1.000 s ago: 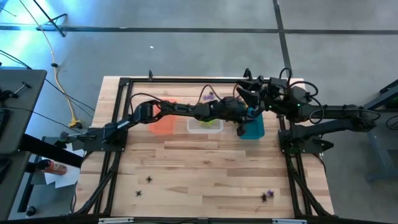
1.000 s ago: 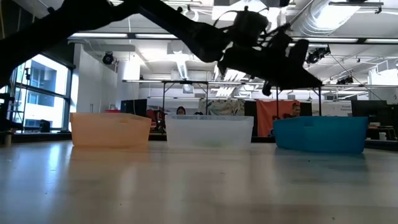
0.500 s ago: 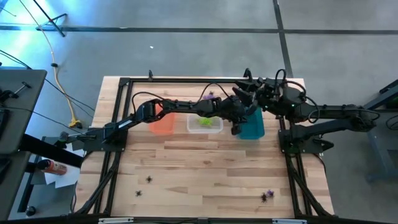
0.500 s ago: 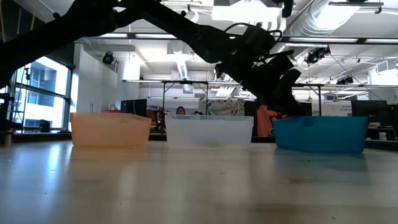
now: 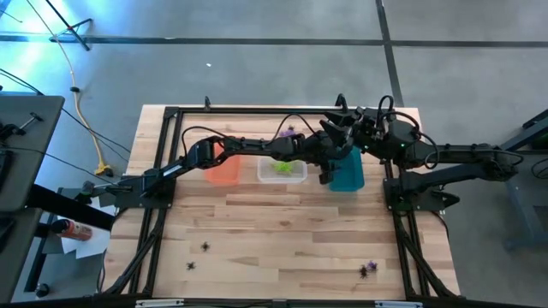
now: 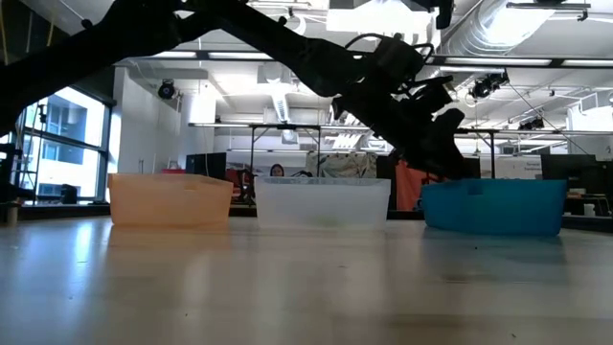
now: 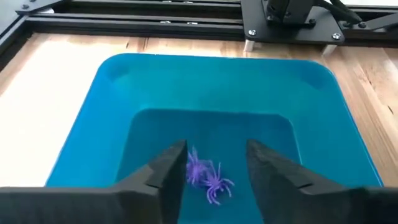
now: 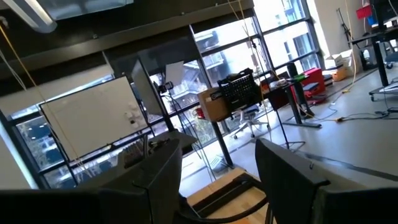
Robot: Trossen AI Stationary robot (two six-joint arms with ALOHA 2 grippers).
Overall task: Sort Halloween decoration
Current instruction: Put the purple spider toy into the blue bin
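Two purple spider trinkets (image 7: pixel 208 177) lie on the floor of the teal bin (image 7: pixel 124 93). My left gripper (image 7: pixel 216 163) hangs open just above them, slanting down into that bin (image 5: pixel 347 175), with nothing between its fingers. Lime green trinkets lie in the clear bin (image 5: pixel 282 169), and the orange bin (image 5: pixel 224 168) stands to its left. More trinkets lie on the table: a purple one (image 5: pixel 288 133) behind the clear bin, black ones (image 5: pixel 205 247) near the front left, and a black and purple pair (image 5: pixel 367 269) at the front right. My right gripper (image 8: pixel 217 168) is open and raised, pointing out into the room.
The three bins stand in a row across the far half of the table (image 5: pixel 282 222). My right arm (image 5: pixel 402 145) hovers close behind the teal bin, next to my left gripper. A black frame (image 5: pixel 171 111) borders the table.
My left gripper has tipped nose-down and sunk a little toward the teal bin. In the low view its fingers stand apart now where they were together half a second ago: it has opened. My right gripper has turned slightly.
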